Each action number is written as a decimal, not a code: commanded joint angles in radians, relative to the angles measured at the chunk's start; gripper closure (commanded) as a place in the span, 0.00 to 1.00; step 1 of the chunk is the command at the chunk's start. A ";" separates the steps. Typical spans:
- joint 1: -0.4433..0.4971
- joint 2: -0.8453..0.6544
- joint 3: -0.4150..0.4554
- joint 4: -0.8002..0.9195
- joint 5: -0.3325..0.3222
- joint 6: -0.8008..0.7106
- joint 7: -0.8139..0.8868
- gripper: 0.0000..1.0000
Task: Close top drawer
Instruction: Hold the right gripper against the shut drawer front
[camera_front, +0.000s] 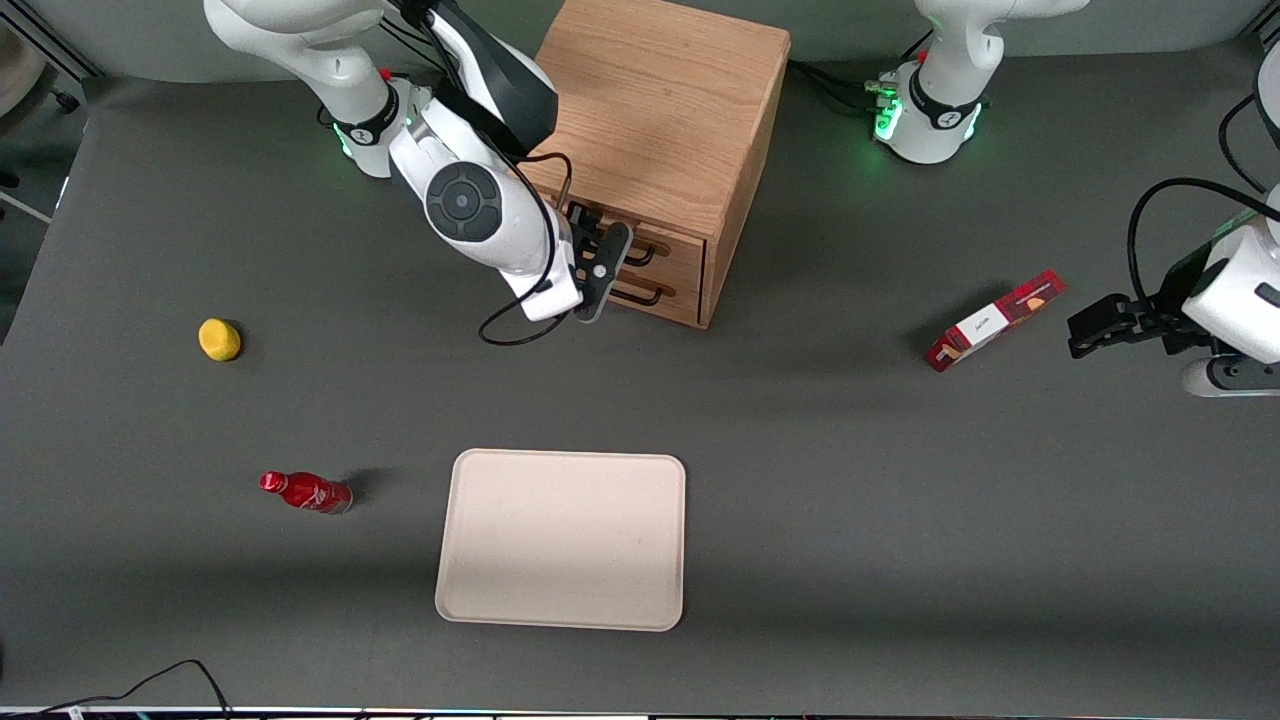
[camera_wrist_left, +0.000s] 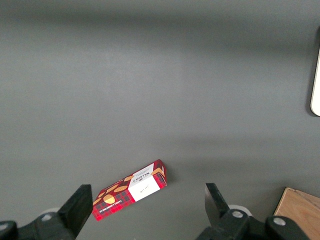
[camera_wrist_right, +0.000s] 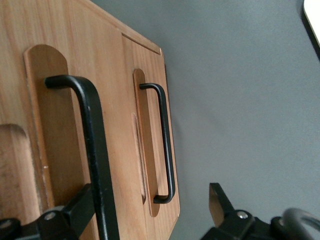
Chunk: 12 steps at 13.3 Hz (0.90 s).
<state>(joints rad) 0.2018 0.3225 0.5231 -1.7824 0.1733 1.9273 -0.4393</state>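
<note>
The oak cabinet (camera_front: 660, 120) stands at the back of the table with its two drawer fronts facing the front camera. The top drawer (camera_front: 672, 252) shows its front almost level with the lower drawer front (camera_front: 672, 300). In the right wrist view its black wire handle (camera_wrist_right: 90, 150) runs close to the camera, with the lower drawer's handle (camera_wrist_right: 163, 140) farther off. My right gripper (camera_front: 600, 268) hangs right in front of the top drawer, open. In the wrist view the gripper (camera_wrist_right: 150, 192) has its fingers (camera_wrist_right: 217, 205) wide apart, and the top handle passes between them near one finger.
A beige tray (camera_front: 562, 540) lies nearer the front camera than the cabinet. A red bottle (camera_front: 305, 492) and a yellow fruit (camera_front: 219, 339) lie toward the working arm's end. A red box (camera_front: 995, 320) (camera_wrist_left: 132, 190) lies toward the parked arm's end.
</note>
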 joint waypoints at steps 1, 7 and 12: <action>-0.013 -0.031 0.029 -0.034 0.031 -0.005 0.027 0.00; -0.032 -0.003 0.015 0.053 0.031 -0.065 0.019 0.00; -0.032 -0.043 0.020 0.121 0.032 -0.163 0.036 0.00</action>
<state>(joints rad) 0.1771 0.3170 0.5310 -1.6829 0.1799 1.7972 -0.4300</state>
